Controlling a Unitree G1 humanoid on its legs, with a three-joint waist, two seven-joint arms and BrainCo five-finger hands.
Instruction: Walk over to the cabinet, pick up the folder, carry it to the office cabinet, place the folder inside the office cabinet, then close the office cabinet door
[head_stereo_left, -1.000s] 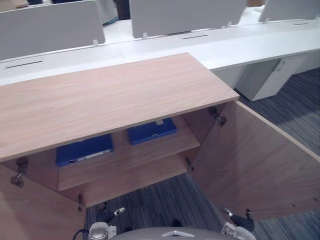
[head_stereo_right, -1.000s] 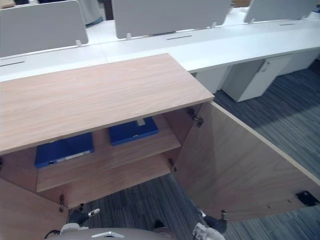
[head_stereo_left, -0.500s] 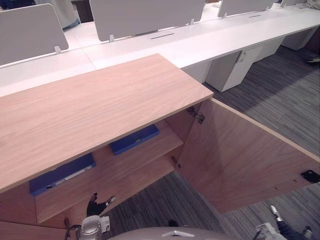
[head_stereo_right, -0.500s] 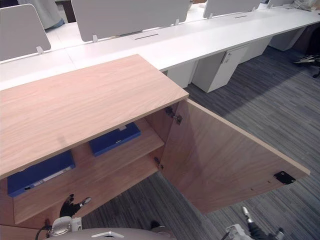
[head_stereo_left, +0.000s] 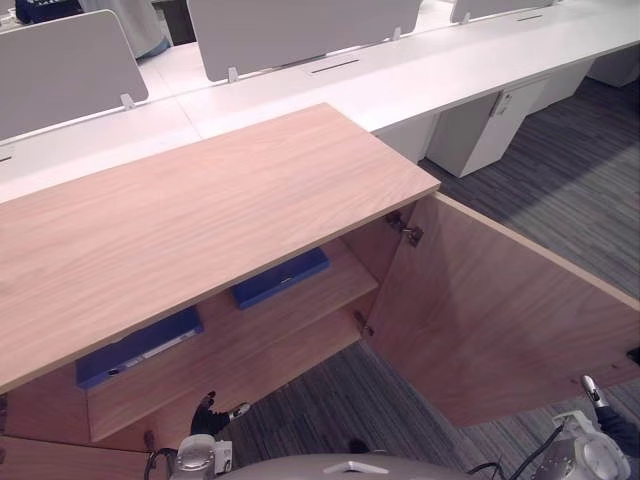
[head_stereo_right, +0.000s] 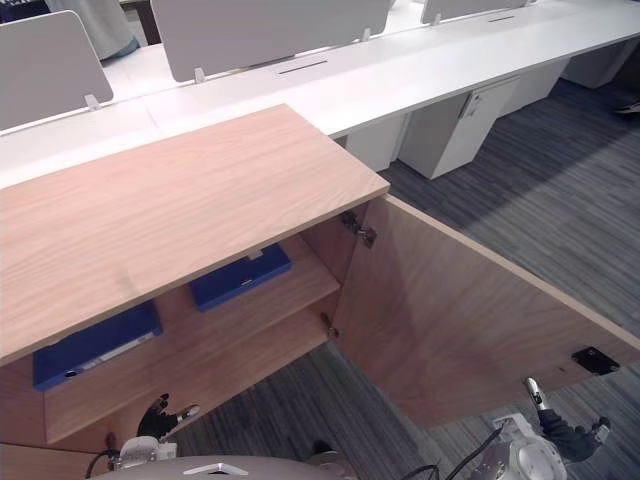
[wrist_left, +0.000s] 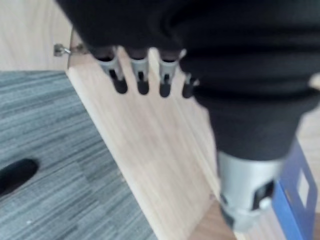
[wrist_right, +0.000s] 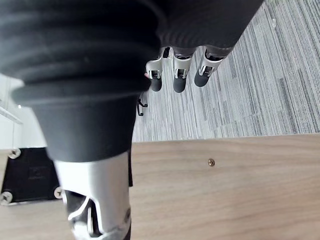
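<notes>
Folders (head_stereo_left: 281, 279) lie on shelf (head_stereo_left: 300, 322) inside open office cabinet (head_stereo_left: 200, 220).

We look down on an open-plan office: long white desks (head_stereo_left: 450, 75) split by grey privacy screens (head_stereo_left: 300, 30), white drawer units (head_stereo_left: 485, 130) beneath, striped grey carpet (head_stereo_left: 570, 190), and a wooden cabinet (head_stereo_left: 200, 220) shelving blue folders (head_stereo_left: 280, 279).

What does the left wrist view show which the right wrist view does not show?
Left wrist view: the left hand, open, a blue folder and a metal hinge. Right wrist view: the right hand, open, the cabinet door with a black plate and a small screw. Both: light cabinet wood and grey carpet.
</notes>
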